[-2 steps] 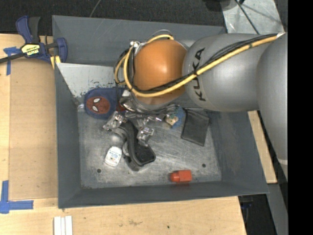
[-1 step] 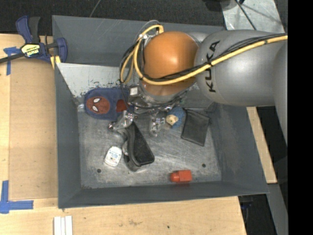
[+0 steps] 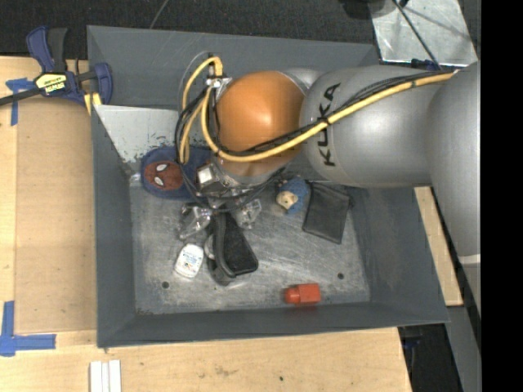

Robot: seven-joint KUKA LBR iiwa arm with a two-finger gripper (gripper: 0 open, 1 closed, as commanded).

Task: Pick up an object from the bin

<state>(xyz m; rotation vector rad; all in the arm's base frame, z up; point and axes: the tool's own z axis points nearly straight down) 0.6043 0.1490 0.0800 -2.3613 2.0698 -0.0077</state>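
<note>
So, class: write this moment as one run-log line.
pincer: above middle of bin | nearest: black oblong thing, Spider-Man head toy | grip state: unclear

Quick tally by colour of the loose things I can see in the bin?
Black: 2, a long black thing and a flat dark square
Red: 1, a small block
Red and blue: 1, a Spider-Man face toy
White: 1, a small tag-like piece
Cream: 1, a small lump
Total: 6; shiny clutter under the arm not sorted.

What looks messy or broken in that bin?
Nothing looks broken or spilled. Things just lie loose in the bin: a Spider-Man toy at the upper left, a black oblong thing in the middle, a red block by the lower wall.
</note>
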